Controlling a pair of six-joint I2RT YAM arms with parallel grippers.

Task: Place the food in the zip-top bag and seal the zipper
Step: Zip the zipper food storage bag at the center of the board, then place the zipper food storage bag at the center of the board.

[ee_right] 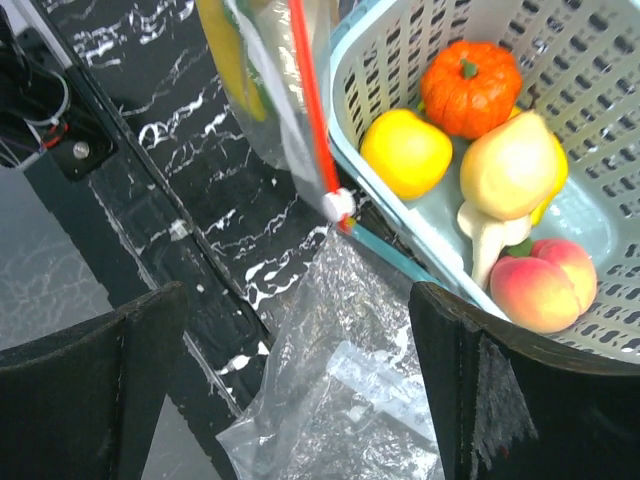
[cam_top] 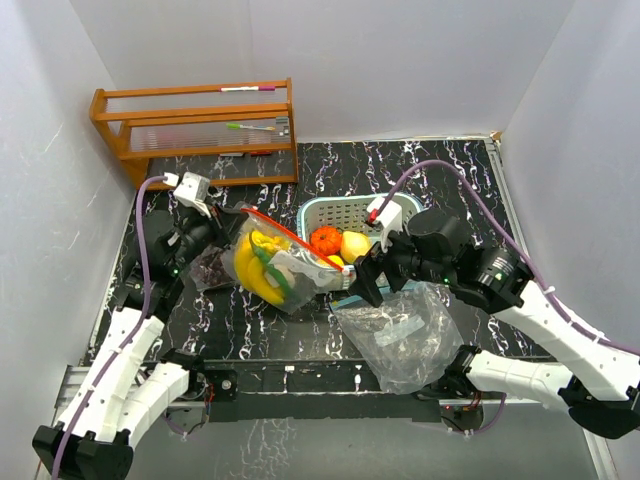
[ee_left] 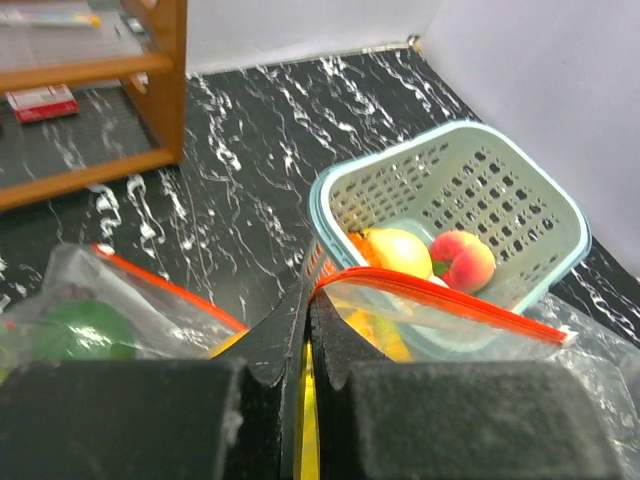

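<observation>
The zip-top bag (cam_top: 272, 266) with a red zipper is held up left of the basket. It holds yellow bananas (cam_top: 250, 268) and green fruit (ee_left: 80, 330). My left gripper (cam_top: 228, 236) is shut on the bag's upper edge by the zipper (ee_left: 440, 295); its tips (ee_left: 308, 300) meet on the plastic. My right gripper (cam_top: 362, 276) hangs open and empty (ee_right: 300, 350) just below the white zipper slider (ee_right: 338, 205), at the bag's right end. An orange fruit (ee_right: 470, 85), a lemon (ee_right: 405, 150), a pale pear-like fruit (ee_right: 510, 165) and a peach (ee_right: 540, 285) lie in the basket.
The light blue basket (cam_top: 350, 207) stands mid-table. A second, empty clear plastic bag (cam_top: 405, 335) lies crumpled in front of it, under my right gripper. A dark purplish cluster (cam_top: 210, 268) sits beside the held bag. A wooden rack (cam_top: 200, 130) stands at the back left.
</observation>
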